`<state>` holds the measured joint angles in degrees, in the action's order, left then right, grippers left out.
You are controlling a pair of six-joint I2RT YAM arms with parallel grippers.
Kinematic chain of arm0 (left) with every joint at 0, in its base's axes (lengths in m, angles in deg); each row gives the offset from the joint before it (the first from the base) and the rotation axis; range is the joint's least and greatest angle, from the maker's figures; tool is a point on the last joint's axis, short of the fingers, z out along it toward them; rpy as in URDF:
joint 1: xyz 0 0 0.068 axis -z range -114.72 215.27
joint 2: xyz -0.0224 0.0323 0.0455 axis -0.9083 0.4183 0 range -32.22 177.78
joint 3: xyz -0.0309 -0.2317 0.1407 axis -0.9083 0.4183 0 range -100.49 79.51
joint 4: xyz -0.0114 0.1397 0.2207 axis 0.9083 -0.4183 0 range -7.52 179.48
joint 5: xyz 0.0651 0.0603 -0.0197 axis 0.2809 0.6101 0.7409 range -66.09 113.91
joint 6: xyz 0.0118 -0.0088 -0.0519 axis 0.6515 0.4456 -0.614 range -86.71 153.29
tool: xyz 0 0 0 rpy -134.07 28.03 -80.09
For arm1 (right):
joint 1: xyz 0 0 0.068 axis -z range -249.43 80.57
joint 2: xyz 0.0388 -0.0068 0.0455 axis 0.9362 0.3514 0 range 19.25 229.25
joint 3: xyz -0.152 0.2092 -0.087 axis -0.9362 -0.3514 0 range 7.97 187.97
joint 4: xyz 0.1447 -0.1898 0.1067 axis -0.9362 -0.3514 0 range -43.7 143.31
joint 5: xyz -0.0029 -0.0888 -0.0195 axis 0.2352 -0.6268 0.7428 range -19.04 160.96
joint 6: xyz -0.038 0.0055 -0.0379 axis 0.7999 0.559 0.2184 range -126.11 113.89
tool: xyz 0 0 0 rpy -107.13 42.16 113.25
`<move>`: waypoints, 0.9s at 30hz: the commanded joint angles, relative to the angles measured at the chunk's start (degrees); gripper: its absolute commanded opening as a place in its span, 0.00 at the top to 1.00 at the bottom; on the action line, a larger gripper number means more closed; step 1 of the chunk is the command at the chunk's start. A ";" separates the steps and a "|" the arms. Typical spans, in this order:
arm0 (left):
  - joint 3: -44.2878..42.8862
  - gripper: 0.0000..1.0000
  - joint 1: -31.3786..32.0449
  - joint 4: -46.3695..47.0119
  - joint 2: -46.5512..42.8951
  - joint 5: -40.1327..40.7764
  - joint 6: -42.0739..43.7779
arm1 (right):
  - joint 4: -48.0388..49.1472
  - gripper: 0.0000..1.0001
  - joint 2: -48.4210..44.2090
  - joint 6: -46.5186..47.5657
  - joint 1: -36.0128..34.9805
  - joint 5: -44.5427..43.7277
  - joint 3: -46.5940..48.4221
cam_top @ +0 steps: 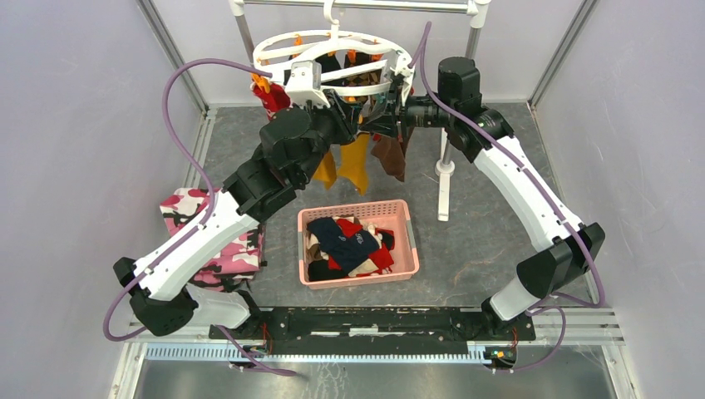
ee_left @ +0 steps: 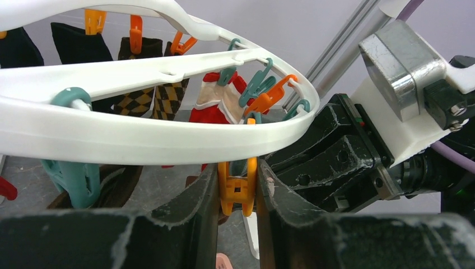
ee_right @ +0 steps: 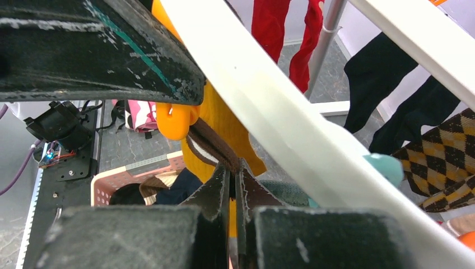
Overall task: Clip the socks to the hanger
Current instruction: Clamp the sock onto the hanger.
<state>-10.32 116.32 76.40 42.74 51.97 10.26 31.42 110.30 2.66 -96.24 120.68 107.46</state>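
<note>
The white round hanger [cam_top: 332, 50] hangs from the rack at the back, with several socks clipped on it: red, black, argyle [ee_left: 162, 101], mustard [cam_top: 353, 166] and brown [cam_top: 389, 156]. My left gripper [ee_left: 237, 179] is under the outer ring [ee_left: 140, 140], shut on an orange clip [ee_left: 238, 188] and squeezing its handles. My right gripper [ee_right: 234, 168] is shut on the cuff of a brown sock [ee_right: 210, 143], holding it up right at the orange clip's lower end [ee_right: 176, 120]. More socks [cam_top: 349, 241] lie in the pink basket [cam_top: 357, 208].
The metal rack's pole and foot [cam_top: 445, 166] stand right of the basket. A pink camouflage cloth [cam_top: 187, 208] lies at the left under my left arm. Teal and orange clips [ee_left: 263, 89] dangle from the rings. Both wrists crowd together under the hanger.
</note>
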 commanded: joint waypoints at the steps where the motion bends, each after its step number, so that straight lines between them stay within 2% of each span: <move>1: 0.50 0.98 0.13 2.04 -1.64 -2.78 3.93 | 1.50 1.00 -1.31 -1.13 0.57 1.46 1.51; 9: 0.34 0.98 -0.41 2.33 -1.31 -3.54 5.44 | 1.10 1.00 -1.45 0.19 1.29 6.28 1.61; 27: 0.45 0.98 -0.58 2.27 -0.71 -5.80 7.13 | 4.07 1.00 -0.71 -3.22 2.15 9.26 2.90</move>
<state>-9.97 115.58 76.40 42.72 48.73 14.13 33.14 110.30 0.74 -94.75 127.83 107.52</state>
